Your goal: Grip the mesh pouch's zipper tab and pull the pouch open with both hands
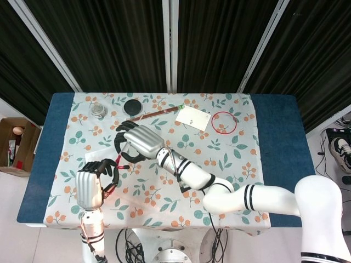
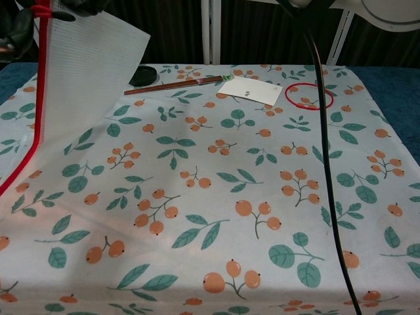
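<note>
The pouch [image 2: 79,72] hangs between the two hands, above the counter [image 1: 274,142]. The left hand [image 1: 90,185] sits at its near end, the right hand [image 1: 140,143] at its far end. Beyond the right hand lie a jar [image 1: 98,110], lid [image 1: 131,106], stick [image 1: 153,113], card [image 1: 193,118] and ring [image 1: 224,122], running rightward.

Bright, even light from above; soft short shadows on the tabletop [image 1: 274,118]. Sharp focus, slight glare on the right hand [image 1: 140,142].

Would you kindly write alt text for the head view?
Both robot hands, left hand and right hand, hold a white mesh pouch with red zipper edge above a floral tablecloth. Beyond lie a red ring, white card and black lid.
</note>
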